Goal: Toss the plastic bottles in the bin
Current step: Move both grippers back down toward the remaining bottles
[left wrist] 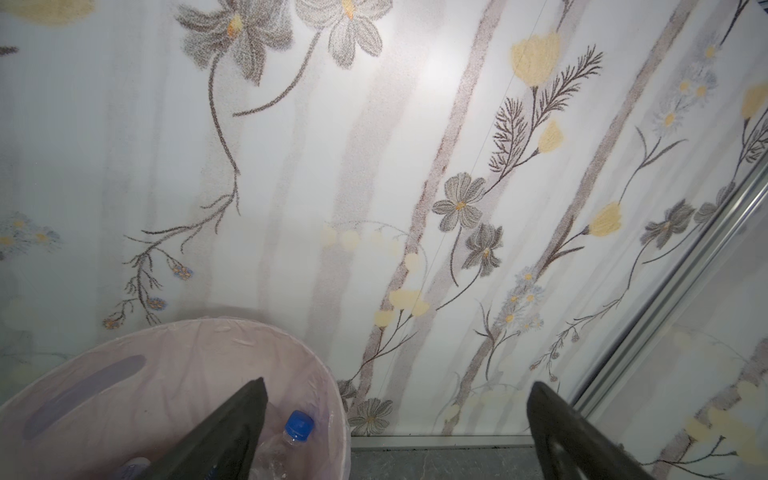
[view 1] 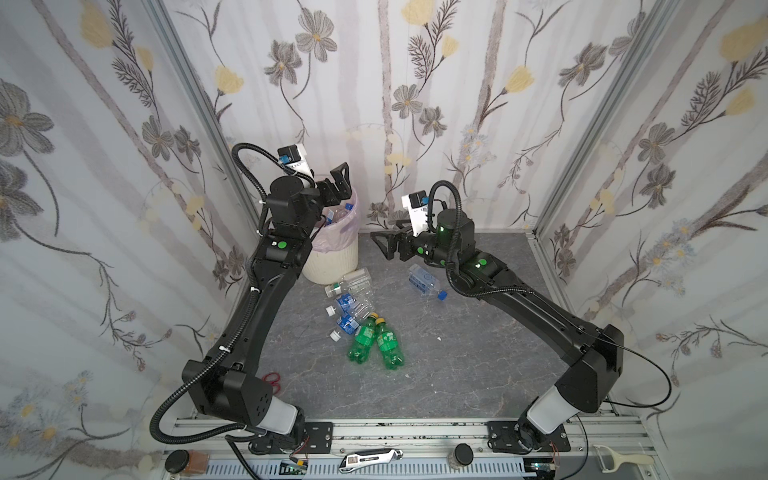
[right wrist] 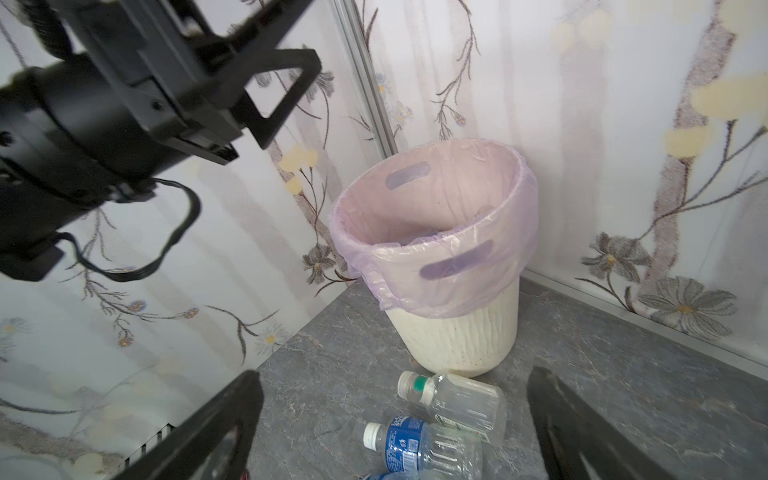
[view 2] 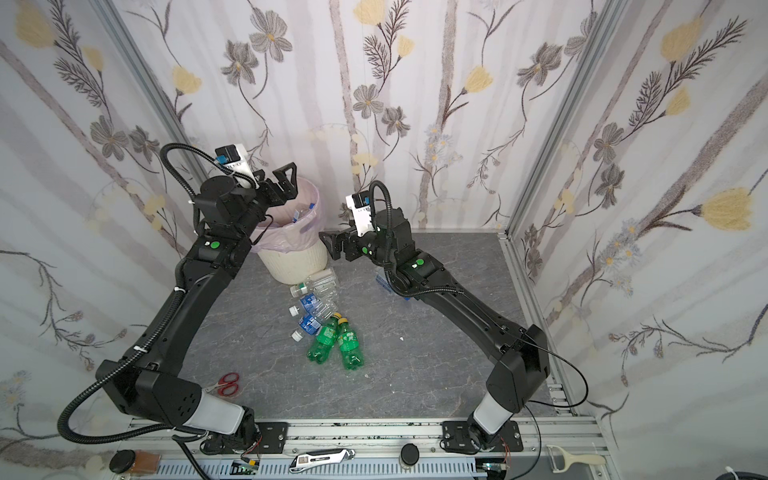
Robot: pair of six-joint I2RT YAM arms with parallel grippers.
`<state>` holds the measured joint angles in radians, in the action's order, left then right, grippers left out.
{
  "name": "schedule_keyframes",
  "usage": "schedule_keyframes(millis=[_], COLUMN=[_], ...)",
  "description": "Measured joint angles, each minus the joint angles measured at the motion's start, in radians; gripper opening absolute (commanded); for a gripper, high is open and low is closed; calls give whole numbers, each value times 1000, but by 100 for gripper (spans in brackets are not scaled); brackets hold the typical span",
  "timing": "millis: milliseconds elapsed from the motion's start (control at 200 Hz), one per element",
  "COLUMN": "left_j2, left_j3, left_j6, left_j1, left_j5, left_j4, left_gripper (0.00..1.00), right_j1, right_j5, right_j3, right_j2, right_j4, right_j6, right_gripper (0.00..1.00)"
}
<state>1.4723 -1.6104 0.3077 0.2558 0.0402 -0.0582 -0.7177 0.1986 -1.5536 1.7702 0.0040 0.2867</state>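
Where six bottles (view 1: 347, 303) lie loose, two green ones (view 1: 365, 336) (yellow-capped) touch.

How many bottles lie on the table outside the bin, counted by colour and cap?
Green bottles with yellow caps: 2
Clear bottles with white cap and dark blue label: 2
Clear bottle with white cap and green neck ring: 1
Clear bottle with blue cap: 1
Total: 6
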Motion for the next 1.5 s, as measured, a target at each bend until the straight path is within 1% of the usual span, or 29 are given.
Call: schedule_keyframes(millis=[150,345,480,644,784,949,1254,1504], left_j2=[-44,-77,-93,-113,-111,-66,-24,2], left_j3=[77,187,269,412,523,580,603,610], left_j6=[21,21,20,26,34,60,166,233], left_j1=[53,146,201,236,268,289,292,292], left_j5=[17,40,43,41,35,32,31,36], left_j4=[-17,-23,-43,-98,-122,-167,-193,-195], left_gripper=[100,100,100,100,100,100,100,100], right_j1=[29,89,144,208,221,228,256,260], right_j5=[-39,-84,-123,-156,-172,-184,-211,-205], right_j3=[111,235,316,378,402,419,353,314], right_j2=[-56,-109,-129,-124,-86,-10,170,244], right_j4=[0,-3,-9,-13,-12,-12,-76,-133], right_j6=[0,1,1,-21,-71,-118,-130,-130], right_gripper=[100,100,100,100,100,100,100,99])
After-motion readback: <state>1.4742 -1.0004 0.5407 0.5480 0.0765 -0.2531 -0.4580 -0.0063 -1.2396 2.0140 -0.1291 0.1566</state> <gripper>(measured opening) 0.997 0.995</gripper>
